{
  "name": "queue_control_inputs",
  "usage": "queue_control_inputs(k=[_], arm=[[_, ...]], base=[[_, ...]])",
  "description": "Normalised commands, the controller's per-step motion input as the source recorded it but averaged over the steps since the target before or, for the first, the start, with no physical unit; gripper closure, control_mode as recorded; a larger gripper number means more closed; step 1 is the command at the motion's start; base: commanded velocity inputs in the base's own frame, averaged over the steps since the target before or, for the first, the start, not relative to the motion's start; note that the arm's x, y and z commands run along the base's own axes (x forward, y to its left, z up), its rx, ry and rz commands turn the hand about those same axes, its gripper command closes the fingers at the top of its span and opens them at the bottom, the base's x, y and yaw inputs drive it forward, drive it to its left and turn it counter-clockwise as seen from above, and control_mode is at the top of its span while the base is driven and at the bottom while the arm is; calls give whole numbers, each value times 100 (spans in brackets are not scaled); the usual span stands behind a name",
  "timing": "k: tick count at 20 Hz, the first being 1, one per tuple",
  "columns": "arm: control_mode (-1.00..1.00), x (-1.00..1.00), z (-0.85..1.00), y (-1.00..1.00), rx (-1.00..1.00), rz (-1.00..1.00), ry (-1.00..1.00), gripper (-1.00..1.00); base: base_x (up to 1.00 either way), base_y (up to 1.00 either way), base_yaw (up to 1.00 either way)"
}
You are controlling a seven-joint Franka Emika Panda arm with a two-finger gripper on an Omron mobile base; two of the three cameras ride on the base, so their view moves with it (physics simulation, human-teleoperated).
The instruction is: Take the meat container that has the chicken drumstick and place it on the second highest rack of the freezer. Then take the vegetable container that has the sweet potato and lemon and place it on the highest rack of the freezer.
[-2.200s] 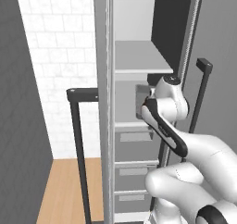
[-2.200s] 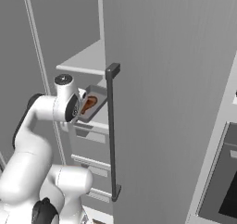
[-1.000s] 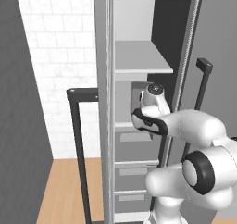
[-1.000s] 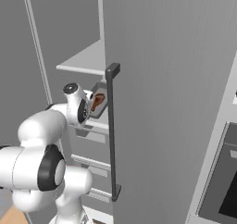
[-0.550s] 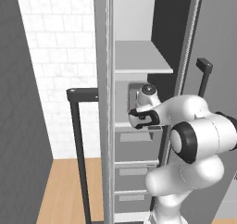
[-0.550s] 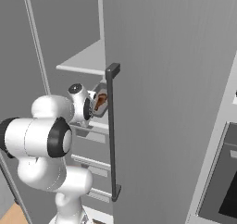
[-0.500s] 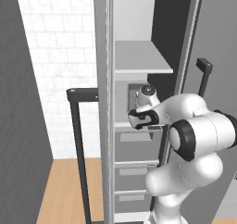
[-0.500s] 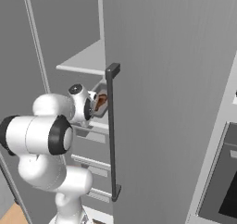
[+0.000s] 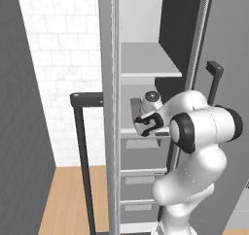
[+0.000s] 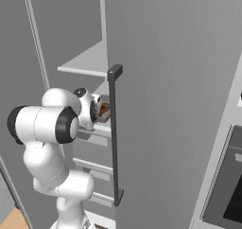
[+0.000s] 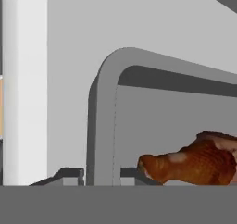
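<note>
The grey, round-cornered meat tray (image 11: 104, 126) holding the glossy reddish-brown chicken drumstick (image 11: 194, 164) sits at the tall grey freezer's (image 10: 165, 81) second-highest pale shelf (image 9: 127, 131). I cannot tell whether the gripper (image 9: 146, 125) has released; it should open fully, then withdraw straight back.

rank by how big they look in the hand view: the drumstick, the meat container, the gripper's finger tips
1. meat container, running past the right edge
2. chicken drumstick, lying in it
3. finger tips, small dark bits at the bottom, one on each side of the container's wall
</note>
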Motion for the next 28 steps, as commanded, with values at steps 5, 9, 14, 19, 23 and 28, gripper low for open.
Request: queue_control_inputs(k=[5, 9, 14, 19, 23, 28], arm=[[-100, 31, -11, 0, 0, -1, 0, 100], [-100, 28, -2, 0, 0, -1, -1, 100], [-100, 4, -2, 0, 0, 0, -2, 100], [-100, 0, 0, 0, 0, 0, 0, 100], [-100, 0, 0, 0, 0, 0, 0, -100], [-100, 0, 0, 0, 0, 0, 0, -100]], base=[[0, 0, 0], [0, 0, 0], [0, 0, 0], [0, 0, 0], [0, 0, 0], [0, 0, 0]])
